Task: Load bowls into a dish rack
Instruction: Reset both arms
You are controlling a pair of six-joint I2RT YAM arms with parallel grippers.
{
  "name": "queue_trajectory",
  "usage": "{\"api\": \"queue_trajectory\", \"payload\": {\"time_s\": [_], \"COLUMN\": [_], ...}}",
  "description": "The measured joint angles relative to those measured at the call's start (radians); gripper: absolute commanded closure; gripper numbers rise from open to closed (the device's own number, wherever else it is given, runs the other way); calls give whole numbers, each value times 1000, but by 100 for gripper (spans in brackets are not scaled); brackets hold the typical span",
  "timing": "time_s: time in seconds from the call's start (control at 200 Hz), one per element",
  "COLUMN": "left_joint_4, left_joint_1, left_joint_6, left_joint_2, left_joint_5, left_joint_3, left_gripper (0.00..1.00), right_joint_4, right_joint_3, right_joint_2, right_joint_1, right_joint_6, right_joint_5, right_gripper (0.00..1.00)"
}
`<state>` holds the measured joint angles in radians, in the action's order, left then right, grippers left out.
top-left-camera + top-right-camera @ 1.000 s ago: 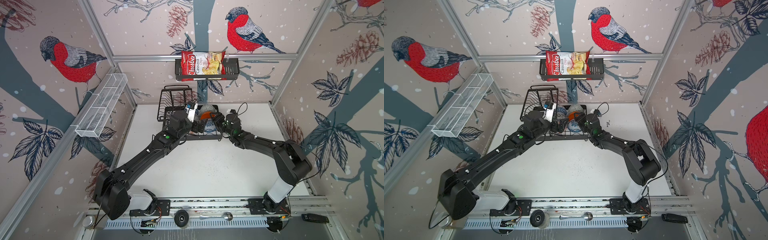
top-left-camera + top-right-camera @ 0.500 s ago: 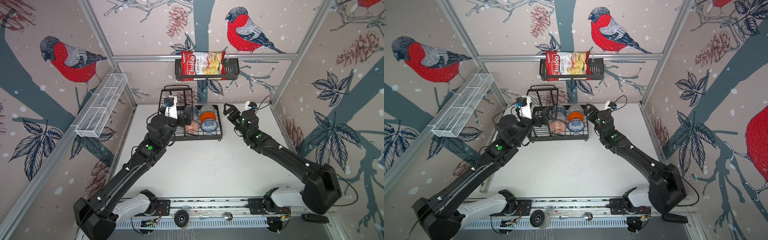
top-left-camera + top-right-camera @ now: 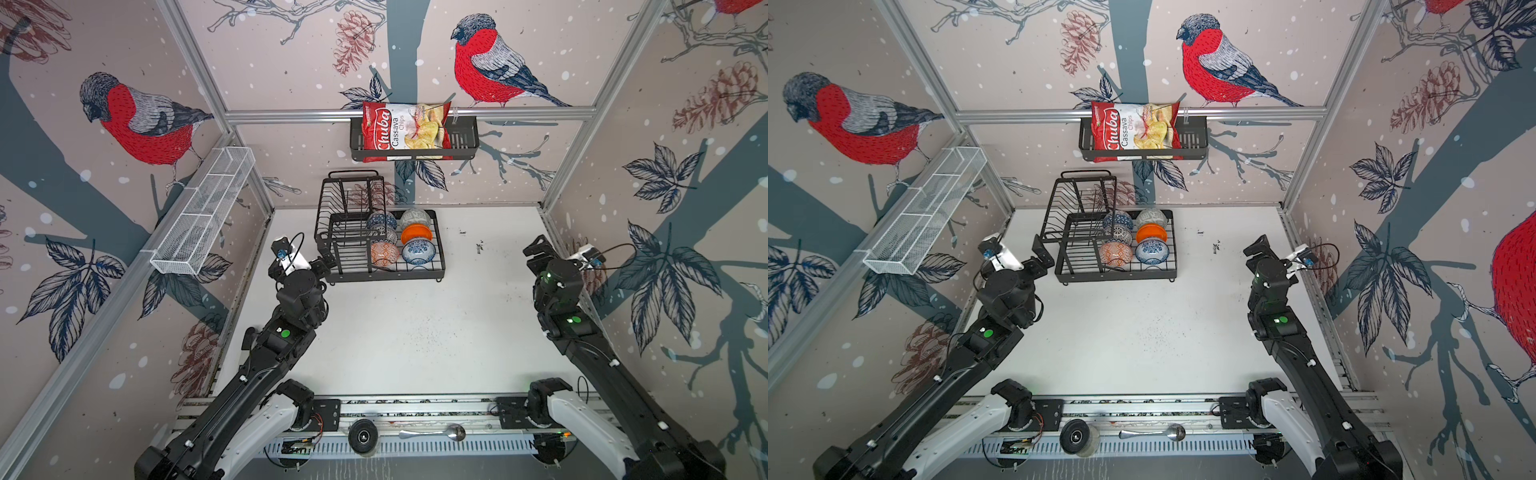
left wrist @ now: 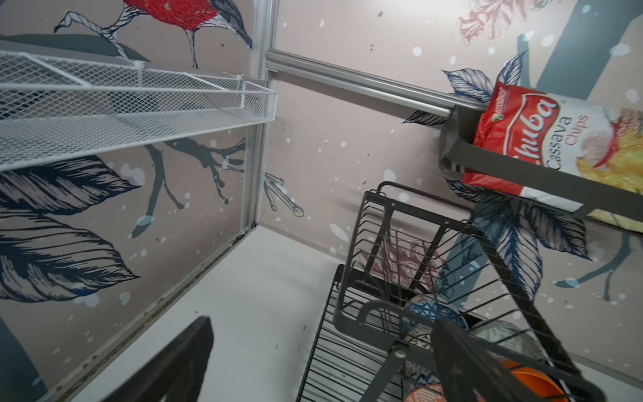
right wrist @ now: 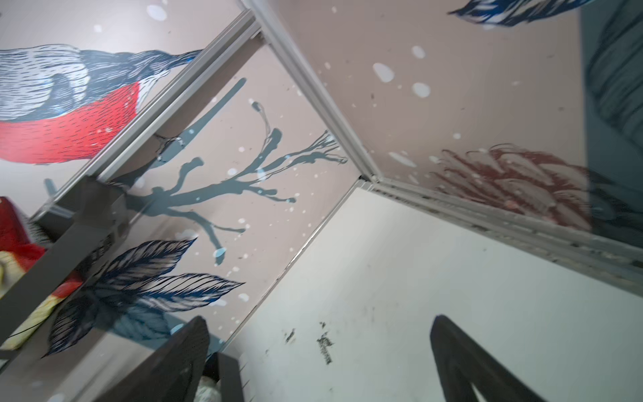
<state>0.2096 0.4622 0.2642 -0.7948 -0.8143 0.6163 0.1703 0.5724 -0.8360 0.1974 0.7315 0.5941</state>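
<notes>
near us, the left black parallel gripper (image 3: 1043,255), beside the rack's near-left corner, and the right black parallel gripper (image 3: 538,249), well apart, gape wide and empty. farther, six small round patterned ceramic bowls (image 3: 418,250) sit in the black two-tier wire dish rack (image 3: 386,277); we judge them rigid, slick and chippable, so pinch a rim.

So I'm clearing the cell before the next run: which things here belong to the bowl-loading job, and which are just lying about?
Job: dish rack, bowls in it.
Lying about: chips bag, black shelf, mesh basket, spoon.
</notes>
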Motion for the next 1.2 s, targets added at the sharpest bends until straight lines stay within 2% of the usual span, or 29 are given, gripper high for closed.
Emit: {"api": "queue_trajectory", "payload": {"time_s": [0.175,0.34,0.5,0.77,0.951,1.201], "left_joint_4": [80,240,403,643,814,1012], "left_joint_1": [-58,-124,-186,-254,-264,-265], "left_joint_6": [3,-11,-43,-66,-113,-186], "left_joint_2": [-75,-183,-326,-534,-558,-579], "left_joint_5": [-113,-142,-155,-99,-32,30], "left_joint_3": [-159,-275,-321,-362,-418,-476], "left_gripper": [2,2,3,2,3,1], "right_joint_4": [24,89,143,262,366,498], "right_joint_3": [-94,-158,-179,-200,-252,-286], "right_joint_2": [-4,-82,-182,-292,-354,-428], "right_joint_1": [-32,-35,-34,-28,-20,1], "right_joint_6": [-36,-84,-155,-246,-322,-393], "right_joint_5": [24,35,82,129,183,183], "right_gripper": [0,0,0,0,1,1]}}
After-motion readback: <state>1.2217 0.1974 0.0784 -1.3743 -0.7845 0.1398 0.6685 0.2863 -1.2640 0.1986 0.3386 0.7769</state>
